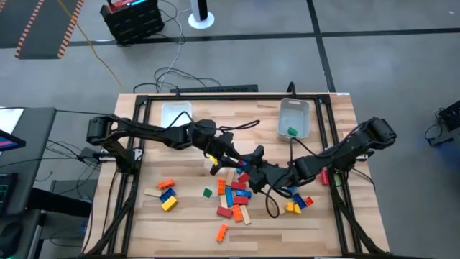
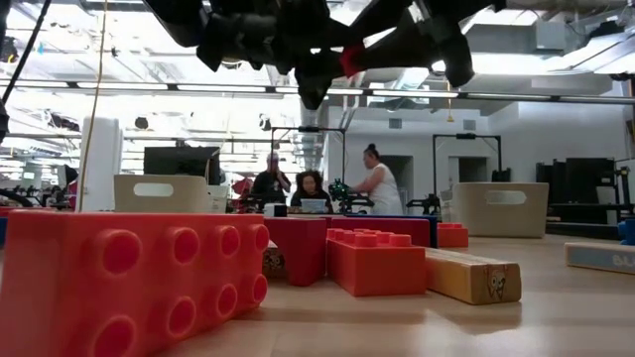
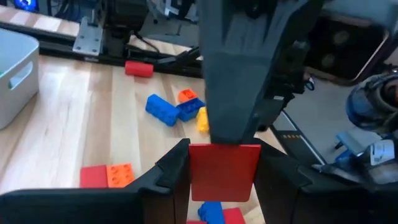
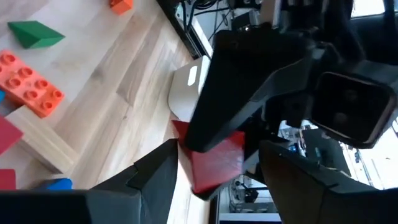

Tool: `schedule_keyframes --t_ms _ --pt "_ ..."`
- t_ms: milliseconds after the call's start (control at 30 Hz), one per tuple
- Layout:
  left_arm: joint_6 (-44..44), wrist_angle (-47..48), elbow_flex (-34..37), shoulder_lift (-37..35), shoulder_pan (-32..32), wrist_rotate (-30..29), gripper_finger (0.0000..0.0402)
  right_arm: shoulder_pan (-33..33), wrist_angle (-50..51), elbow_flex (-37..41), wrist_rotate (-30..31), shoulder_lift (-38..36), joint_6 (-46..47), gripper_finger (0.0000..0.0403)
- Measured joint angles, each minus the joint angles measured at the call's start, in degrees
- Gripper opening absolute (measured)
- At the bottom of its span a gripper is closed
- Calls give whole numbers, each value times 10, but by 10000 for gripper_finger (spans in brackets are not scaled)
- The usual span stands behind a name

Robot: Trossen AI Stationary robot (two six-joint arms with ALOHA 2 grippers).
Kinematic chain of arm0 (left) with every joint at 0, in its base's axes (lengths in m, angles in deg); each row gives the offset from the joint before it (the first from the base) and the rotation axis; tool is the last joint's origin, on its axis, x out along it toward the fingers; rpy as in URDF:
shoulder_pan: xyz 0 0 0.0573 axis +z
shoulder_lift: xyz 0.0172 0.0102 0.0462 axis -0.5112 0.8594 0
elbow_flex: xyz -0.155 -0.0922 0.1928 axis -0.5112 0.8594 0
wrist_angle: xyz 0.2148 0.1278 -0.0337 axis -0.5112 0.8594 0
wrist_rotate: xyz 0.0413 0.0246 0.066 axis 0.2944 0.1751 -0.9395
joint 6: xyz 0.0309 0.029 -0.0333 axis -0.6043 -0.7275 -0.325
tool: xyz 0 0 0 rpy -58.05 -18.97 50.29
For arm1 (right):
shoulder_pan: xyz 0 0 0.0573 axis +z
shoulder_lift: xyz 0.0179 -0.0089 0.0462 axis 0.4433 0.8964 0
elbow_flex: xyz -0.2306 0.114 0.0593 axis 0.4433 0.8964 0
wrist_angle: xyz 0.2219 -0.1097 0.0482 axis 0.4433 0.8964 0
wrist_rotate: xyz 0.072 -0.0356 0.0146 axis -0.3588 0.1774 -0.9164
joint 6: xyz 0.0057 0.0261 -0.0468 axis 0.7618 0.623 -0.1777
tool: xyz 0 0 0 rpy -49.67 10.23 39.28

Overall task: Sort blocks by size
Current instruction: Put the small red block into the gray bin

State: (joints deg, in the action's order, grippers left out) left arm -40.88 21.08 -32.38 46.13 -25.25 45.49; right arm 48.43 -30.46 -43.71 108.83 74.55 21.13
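Seen from above, two dark arms meet over the middle of a wooden table (image 1: 187, 216). The left gripper (image 3: 221, 165) pinches a flat red block (image 3: 224, 171) between its fingers, jaws narrowed onto it. The right gripper (image 4: 214, 165) faces it head-on, its jaws spread wide on either side of the same red block, not yet closed; whether they touch it cannot be told. The block lies straight between the two grippers, equally near both, as if for a handover. Loose blocks (image 1: 233, 198) are scattered below centre, and a bin (image 1: 295, 119) sits at upper right.
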Motion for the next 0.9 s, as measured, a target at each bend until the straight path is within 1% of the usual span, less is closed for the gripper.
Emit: schedule_keyframes --t_ms 367,467,567,800,900 --pt "-1 -18 0 0 -12 0 127 -17 -10 -1 -64 0 8 256" --pt "0 -25 0 0 -14 1 127 -21 -22 -1 -69 0 9 252" --pt "0 -34 0 0 -14 0 127 -20 -31 -1 -78 0 9 233" --pt "8 -29 0 0 -14 2 139 -20 -26 -1 -79 0 11 160" --pt "15 -31 0 0 -14 2 157 -18 -27 -1 -78 0 18 150"
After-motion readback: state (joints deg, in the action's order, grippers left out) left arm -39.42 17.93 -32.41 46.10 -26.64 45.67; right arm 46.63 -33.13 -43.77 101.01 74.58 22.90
